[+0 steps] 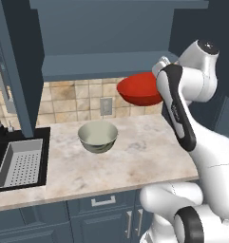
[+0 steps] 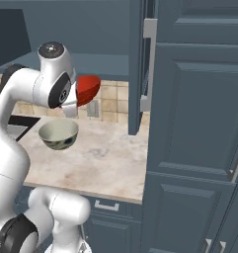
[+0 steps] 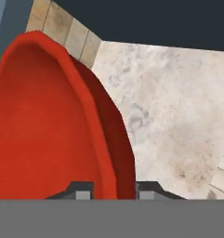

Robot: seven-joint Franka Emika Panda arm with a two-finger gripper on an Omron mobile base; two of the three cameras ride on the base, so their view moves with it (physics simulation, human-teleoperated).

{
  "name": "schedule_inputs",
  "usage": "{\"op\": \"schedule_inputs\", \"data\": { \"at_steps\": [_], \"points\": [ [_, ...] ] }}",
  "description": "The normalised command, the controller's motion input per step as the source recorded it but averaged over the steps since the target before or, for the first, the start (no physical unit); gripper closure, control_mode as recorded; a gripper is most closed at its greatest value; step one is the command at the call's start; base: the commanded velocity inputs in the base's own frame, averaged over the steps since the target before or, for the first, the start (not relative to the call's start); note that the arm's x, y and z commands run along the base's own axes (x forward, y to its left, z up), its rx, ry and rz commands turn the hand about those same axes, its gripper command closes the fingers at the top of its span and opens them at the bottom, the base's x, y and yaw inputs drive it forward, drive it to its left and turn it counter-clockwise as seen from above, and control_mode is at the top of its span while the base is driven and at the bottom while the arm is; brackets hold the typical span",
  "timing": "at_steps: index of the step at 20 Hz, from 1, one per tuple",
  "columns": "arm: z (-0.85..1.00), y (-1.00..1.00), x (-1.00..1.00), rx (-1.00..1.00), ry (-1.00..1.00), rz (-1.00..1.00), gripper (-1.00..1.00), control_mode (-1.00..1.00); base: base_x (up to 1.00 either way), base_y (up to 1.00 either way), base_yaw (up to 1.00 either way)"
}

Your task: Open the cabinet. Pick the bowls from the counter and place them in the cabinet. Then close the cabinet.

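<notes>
Above the beige marbled stone counter [image 1: 135, 156], just under the open dark blue-grey wall cabinet [image 1: 106, 42], the gripper [image 3: 113, 193] pinches the rim of the glossy red shallow bowl [image 1: 138, 89], held aloft; the cream-white deeper bowl [image 1: 98, 136] sits on the counter.

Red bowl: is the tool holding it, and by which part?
Yes. The tool is shut on the red bowl at its rim, one fingertip inside and one outside; the bowl hangs above the counter.
</notes>
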Motion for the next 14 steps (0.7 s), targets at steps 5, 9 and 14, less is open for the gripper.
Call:
{"op": "schedule_inputs", "data": {
  "at_steps": [5,9,14],
  "points": [
    [0.38,0.00,0.43,0.01,-0.12,0.00,1.00,-1.00,0.00,0.00,0.00],
    [0.32,0.00,0.33,0.04,-0.14,0.00,1.00,-1.00,0.00,0.00,0.00],
    [0.33,-0.24,-0.10,0.10,-0.17,0.00,1.00,-1.00,0.00,0.00,0.00]
  ]
}}
